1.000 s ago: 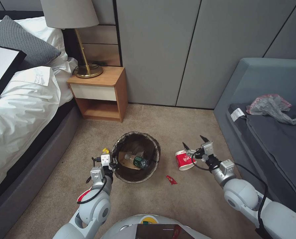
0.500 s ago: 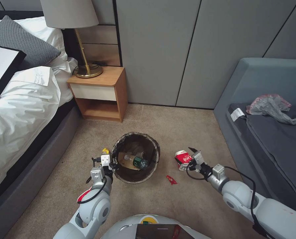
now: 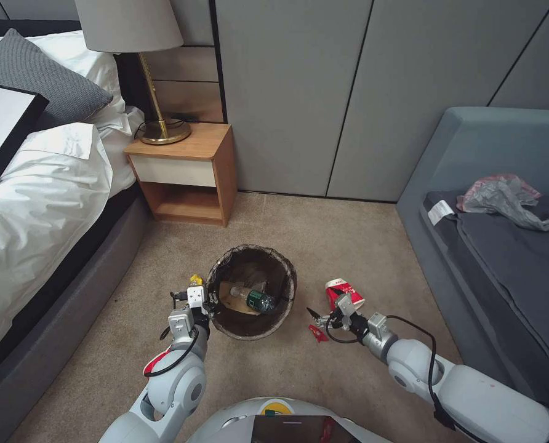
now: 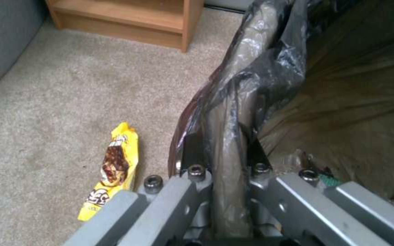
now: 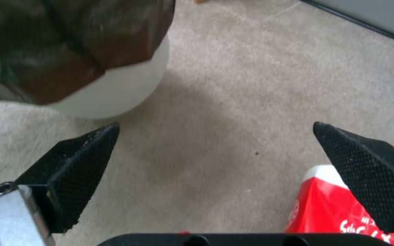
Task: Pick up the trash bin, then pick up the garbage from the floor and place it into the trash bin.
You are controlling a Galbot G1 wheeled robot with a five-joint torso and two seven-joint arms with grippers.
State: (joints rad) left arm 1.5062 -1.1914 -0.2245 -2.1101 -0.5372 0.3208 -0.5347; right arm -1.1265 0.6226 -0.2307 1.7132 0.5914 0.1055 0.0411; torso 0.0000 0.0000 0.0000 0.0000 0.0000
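The trash bin [image 3: 285, 289], a white bucket with a dark liner, hangs just above the carpet. My left gripper [image 3: 205, 303] is shut on its near-left rim [image 4: 226, 112]. A green-labelled bottle [image 3: 257, 299] and a tan paper bag [image 3: 229, 294] lie inside. My right gripper [image 3: 327, 309] is open low over the carpet, between the bin's white wall [image 5: 115, 92] and a red-and-white paper cup [image 3: 343, 293] [image 5: 329, 208], with nothing between its fingers. A small red scrap [image 3: 317, 333] lies just before it. A yellow snack wrapper [image 4: 113, 165] [image 3: 195, 279] lies left of the bin.
A wooden nightstand [image 3: 188, 172] with a brass lamp [image 3: 154, 92] stands behind the bin, against the grey wall. The bed [image 3: 40, 203] runs along the left. A grey sofa [image 3: 502, 258] with a grey plastic bag [image 3: 505, 198] on it bounds the right.
My right arm has swung left and nearer, from over the cup to the floor between cup and bin. The cup has shifted and still lies on its side. Left arm and bin are still.
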